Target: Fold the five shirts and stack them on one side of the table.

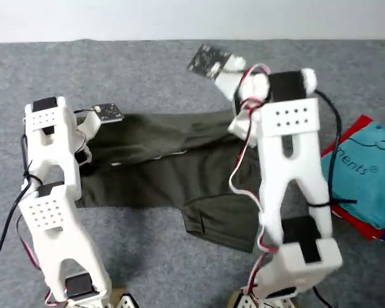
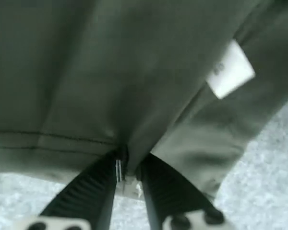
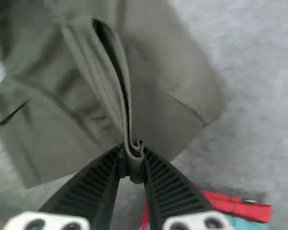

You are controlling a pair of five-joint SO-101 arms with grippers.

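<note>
Currently: green shirt (image 1: 170, 170) pinched at two edges.
Left gripper (image 2: 128, 165), right gripper (image 3: 133, 160): jaws clamped tight on its folds; pile (image 1: 364, 173) at the table's (image 1: 147, 70) right edge.

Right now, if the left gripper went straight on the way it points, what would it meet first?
The olive shirt: the left gripper is shut on its hem, and more of that cloth lies straight ahead, though depth is unclear.
</note>
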